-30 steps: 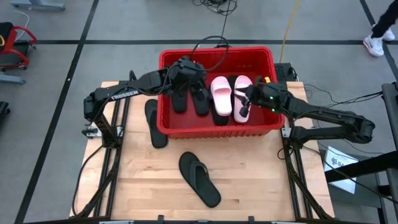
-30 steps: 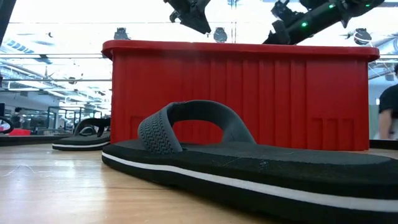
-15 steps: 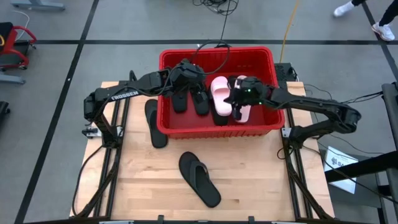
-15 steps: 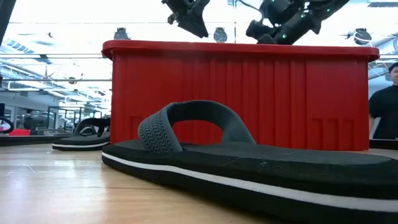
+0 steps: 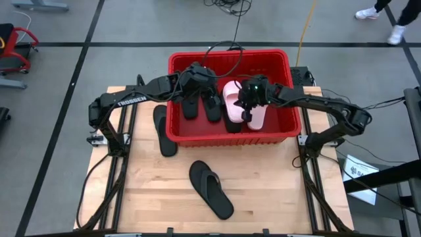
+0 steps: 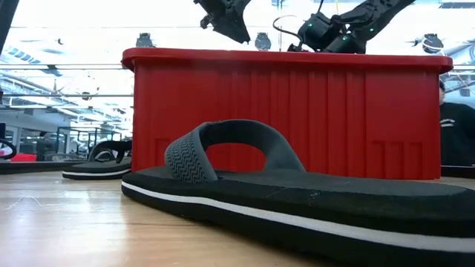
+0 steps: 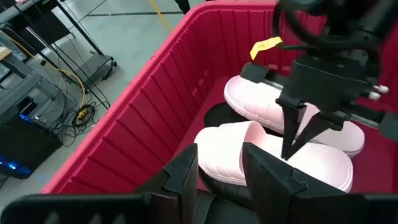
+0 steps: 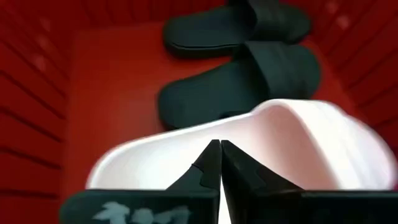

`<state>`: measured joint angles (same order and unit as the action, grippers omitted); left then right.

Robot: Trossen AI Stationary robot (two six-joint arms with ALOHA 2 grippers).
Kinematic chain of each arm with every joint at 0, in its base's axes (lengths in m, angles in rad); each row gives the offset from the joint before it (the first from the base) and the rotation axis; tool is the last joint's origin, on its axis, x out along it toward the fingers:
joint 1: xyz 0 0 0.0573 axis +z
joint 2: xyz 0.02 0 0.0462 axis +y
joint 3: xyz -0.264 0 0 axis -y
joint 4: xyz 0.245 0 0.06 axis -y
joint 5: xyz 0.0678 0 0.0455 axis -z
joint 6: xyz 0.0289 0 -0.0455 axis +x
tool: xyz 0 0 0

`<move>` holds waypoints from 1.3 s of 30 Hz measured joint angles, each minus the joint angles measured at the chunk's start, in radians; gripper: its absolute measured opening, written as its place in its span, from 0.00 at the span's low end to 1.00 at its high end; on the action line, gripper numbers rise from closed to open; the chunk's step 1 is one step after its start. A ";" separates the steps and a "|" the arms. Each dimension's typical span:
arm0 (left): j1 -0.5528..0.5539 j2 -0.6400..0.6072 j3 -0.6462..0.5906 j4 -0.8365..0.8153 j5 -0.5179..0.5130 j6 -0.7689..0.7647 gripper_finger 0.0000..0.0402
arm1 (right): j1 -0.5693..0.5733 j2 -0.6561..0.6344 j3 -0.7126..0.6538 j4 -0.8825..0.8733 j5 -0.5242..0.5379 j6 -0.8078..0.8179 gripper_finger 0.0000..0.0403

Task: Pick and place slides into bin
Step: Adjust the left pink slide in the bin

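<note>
The red bin [image 5: 227, 55] stands at the table's far middle. In it lie two pale pink slides [image 5: 231, 96] [image 5: 258, 115] and several black slides [image 5: 191, 106]. My right gripper [image 5: 248, 110] is shut and points down between the two pink slides; it also shows in the left wrist view [image 7: 291, 148]. My left gripper [image 7: 221, 168] is open and empty over the black slides in the bin's left part [image 5: 212, 89]. A black slide [image 5: 164, 130] lies flat on the table left of the bin. A black thong slide [image 5: 211, 189] lies near the table's middle. My right gripper's shut fingertips [image 8: 211, 152] stand right over a pink slide's footbed, coming from above. Whether they touch it, I cannot tell.
The bin's thick rim [image 6: 282, 58] stands high above the table, and both grippers show above it in the low view. The black thong slide [image 6: 297, 200] fills the near foreground there. Bare wood lies at the table's near left and near right.
My right gripper has gone from the bin's right part toward the table's left, over the pink slides. The slides lie as before.
</note>
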<state>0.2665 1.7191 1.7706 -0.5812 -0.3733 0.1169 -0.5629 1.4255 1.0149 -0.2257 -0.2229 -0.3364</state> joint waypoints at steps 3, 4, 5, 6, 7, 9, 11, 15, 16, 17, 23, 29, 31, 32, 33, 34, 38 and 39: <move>0.000 0.000 0.000 0.000 0.000 -0.003 0.32 | -0.013 0.033 0.033 -0.055 -0.063 0.027 0.00; 0.001 0.000 0.000 -0.001 0.000 -0.004 0.32 | -0.013 0.045 0.040 -0.080 -0.069 0.016 0.00; 0.001 0.000 0.000 -0.002 -0.001 -0.003 0.32 | -0.013 0.055 0.043 -0.103 -0.069 0.004 0.00; 0.001 0.000 0.000 -0.003 -0.001 -0.005 0.32 | -0.013 0.067 0.045 -0.114 -0.070 -0.008 0.00; 0.001 0.000 0.000 -0.004 -0.001 -0.009 0.32 | -0.013 0.078 0.047 -0.114 -0.071 -0.017 0.00; 0.001 0.000 0.000 -0.006 -0.001 -0.023 0.32 | -0.013 0.094 0.047 -0.116 -0.071 -0.024 0.00; 0.001 0.000 0.000 -0.010 -0.001 -0.033 0.32 | -0.013 0.110 0.048 -0.116 -0.071 -0.029 0.00; 0.000 0.000 0.000 -0.028 -0.001 -0.042 0.32 | -0.018 0.131 0.048 -0.116 -0.086 -0.051 0.00; 0.000 0.000 0.000 -0.030 -0.001 -0.044 0.32 | -0.019 0.140 0.048 -0.124 -0.102 -0.055 0.00; 0.000 0.000 0.000 -0.031 -0.001 -0.045 0.32 | -0.019 0.149 0.048 -0.126 -0.117 -0.059 0.00; 0.000 0.000 0.000 -0.030 -0.001 -0.044 0.32 | -0.018 0.215 0.048 -0.153 -0.127 -0.098 0.00; 0.000 0.000 0.000 -0.030 0.000 -0.044 0.32 | -0.018 0.214 0.051 -0.199 -0.122 -0.132 0.00; 0.000 0.000 0.000 -0.030 0.000 -0.044 0.32 | -0.018 0.186 0.048 -0.214 -0.122 -0.137 0.00; 0.000 0.000 0.000 -0.030 0.000 -0.044 0.32 | -0.018 0.169 0.046 -0.226 -0.122 -0.140 0.00; 0.000 0.000 0.000 -0.030 0.000 -0.044 0.32 | -0.018 0.150 0.045 -0.229 -0.122 -0.141 0.00; 0.000 0.000 0.000 -0.030 0.000 -0.044 0.32 | -0.018 0.131 0.046 -0.227 -0.123 -0.144 0.00; 0.000 0.000 0.000 -0.030 -0.001 -0.044 0.32 | -0.015 0.058 0.047 -0.258 -0.123 -0.147 0.00; 0.000 0.000 0.000 -0.030 -0.001 -0.044 0.32 | -0.011 0.042 0.047 -0.256 -0.123 -0.147 0.00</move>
<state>0.2665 1.7191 1.7706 -0.6113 -0.3740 0.0732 -0.5743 1.4672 1.0615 -0.4820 -0.3454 -0.4831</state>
